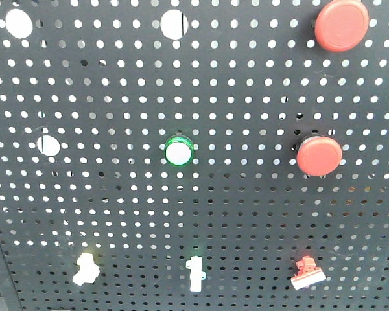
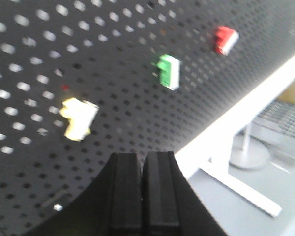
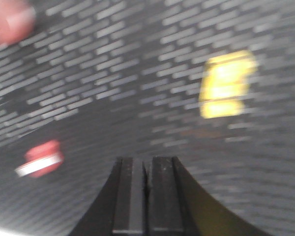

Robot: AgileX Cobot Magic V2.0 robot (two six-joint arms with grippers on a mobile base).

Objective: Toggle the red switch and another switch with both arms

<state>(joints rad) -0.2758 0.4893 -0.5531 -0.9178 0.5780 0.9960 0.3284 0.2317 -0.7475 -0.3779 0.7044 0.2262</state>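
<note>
The red switch (image 1: 308, 272) sits low on the right of the black pegboard (image 1: 246, 194), and the pale yellow switch (image 1: 85, 269) low on the left. Neither gripper shows in the front view. In the left wrist view my left gripper (image 2: 142, 158) is shut and empty, a short way below and to the right of the yellow switch (image 2: 78, 118); the red switch (image 2: 225, 39) is far up right. The right wrist view is blurred. My right gripper (image 3: 146, 162) is shut on nothing, and the red switch (image 3: 42, 158) lies to its left, apart from it. A yellow switch (image 3: 226, 83) shows up right.
Two big round red buttons (image 1: 340, 26) (image 1: 319, 155) and a green-ringed white button (image 1: 179, 151) sit higher on the board. A white-levered toggle with a green base (image 1: 195, 273) (image 2: 168, 71) stands between the two switches. The board's white frame (image 2: 246, 103) and a grey floor lie to the right.
</note>
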